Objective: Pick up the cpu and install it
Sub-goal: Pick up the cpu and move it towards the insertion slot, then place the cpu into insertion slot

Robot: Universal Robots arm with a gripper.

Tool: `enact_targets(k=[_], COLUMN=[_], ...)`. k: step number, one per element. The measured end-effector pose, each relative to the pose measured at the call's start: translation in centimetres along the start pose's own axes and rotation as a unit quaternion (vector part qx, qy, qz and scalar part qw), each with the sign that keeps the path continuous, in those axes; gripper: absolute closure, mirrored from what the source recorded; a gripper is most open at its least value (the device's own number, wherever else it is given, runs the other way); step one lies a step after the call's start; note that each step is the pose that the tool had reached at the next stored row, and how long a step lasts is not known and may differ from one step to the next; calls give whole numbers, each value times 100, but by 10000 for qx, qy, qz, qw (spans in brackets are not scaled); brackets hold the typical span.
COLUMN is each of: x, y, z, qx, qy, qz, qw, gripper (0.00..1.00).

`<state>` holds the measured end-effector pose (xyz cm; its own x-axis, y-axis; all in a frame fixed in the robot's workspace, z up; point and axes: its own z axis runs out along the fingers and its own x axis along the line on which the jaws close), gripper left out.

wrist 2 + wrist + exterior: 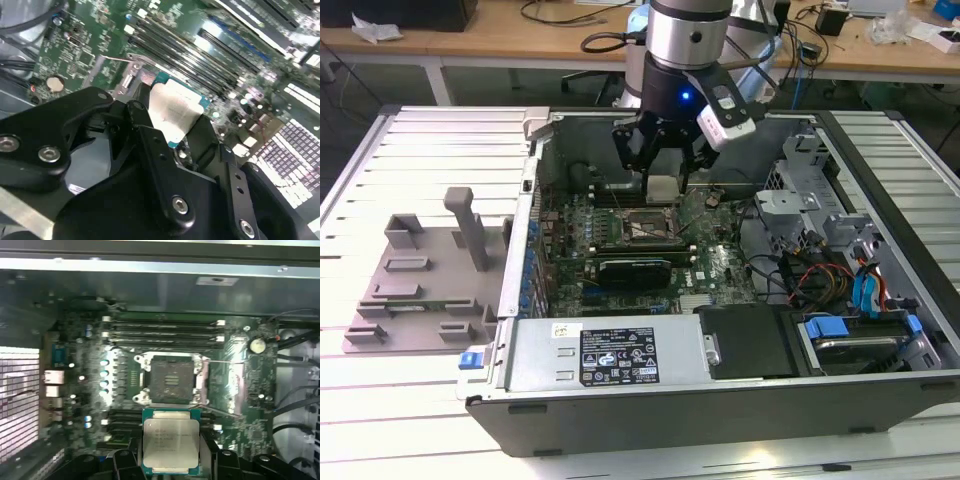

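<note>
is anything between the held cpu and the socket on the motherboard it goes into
Nothing visible. The black gripper holds the silvery square cpu apart from the black rectangular socket on the green motherboard; in the first wrist view the socket's recess looks bare, its thin metal lever off to one side.

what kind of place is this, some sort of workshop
Likely a robotics lab: an open computer case lies on a slatted metal table, cable-strewn desks stand behind, and the gripper holds a cpu.

Pretty standard lab setup: long wooden workbench (500, 48) on white legs along the back, loose cables (605, 41) lying on it, dark floor (370, 88) underneath, white slatted table (410, 420) up front.
</note>
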<state>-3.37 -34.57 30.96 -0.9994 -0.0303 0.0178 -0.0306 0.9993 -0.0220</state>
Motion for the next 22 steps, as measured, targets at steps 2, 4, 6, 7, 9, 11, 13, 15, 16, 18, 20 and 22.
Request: enact_targets(k=[2, 4, 6, 7, 9, 11, 13, 15, 16, 18, 20, 22], x=[-198, -198, -198, -198, -198, -198, -198, -199, -198, -198, -198, -198], y=[27, 27, 27, 27, 27, 27, 27, 27, 27, 27, 27, 27], z=[96, 96, 96, 96, 97, 97, 97, 97, 97, 97, 97, 97], qx=[1, 2, 0, -1, -4, -4, -4, -4, -4, -4, -4, -4], qy=[0, 1, 2, 3, 7, 8, 8, 8, 8, 8, 8, 8], qz=[0, 4, 65, 134, 308, 357, 357, 357, 358, 358, 358, 359], qw=[10000, 10000, 10000, 9999, 9995, 9994, 9994, 9994, 9994, 9994, 9994, 9994], gripper=[45, 45, 45, 45, 45, 45, 45, 45, 45, 45, 45, 45])
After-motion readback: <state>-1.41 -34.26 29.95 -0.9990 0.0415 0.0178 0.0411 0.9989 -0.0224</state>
